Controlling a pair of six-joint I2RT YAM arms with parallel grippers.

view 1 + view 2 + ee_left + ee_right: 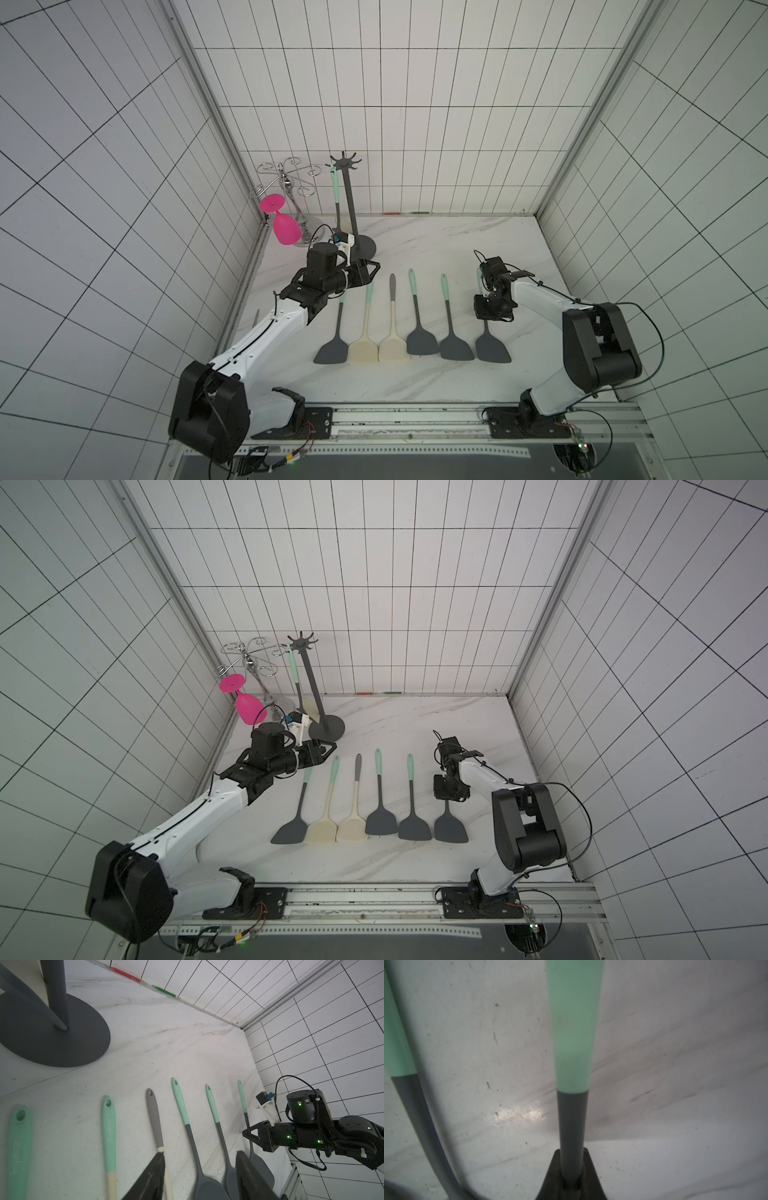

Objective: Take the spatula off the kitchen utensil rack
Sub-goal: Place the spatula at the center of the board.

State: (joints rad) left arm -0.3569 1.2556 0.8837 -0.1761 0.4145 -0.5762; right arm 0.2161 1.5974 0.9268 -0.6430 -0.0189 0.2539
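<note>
The kitchen utensil rack [351, 199] stands at the back left on its round base [62, 1043], seen in both top views. One spatula [335, 187] hangs from a hook at its top by a mint handle, with its grey blade low beside the pole. My left gripper [373, 271] hovers just in front of the base, well above the tabletop. In the left wrist view it [200, 1153] is open with nothing between the fingers. My right gripper [572, 1180] is shut on the grey shaft of the rightmost spatula [492, 347] lying on the table.
Several spatulas [390, 328] lie side by side across the middle of the marble table [436, 249]. A chrome wire glass holder [291, 178] with a pink glass [286, 228] hanging from it stands left of the rack, against the tiled corner.
</note>
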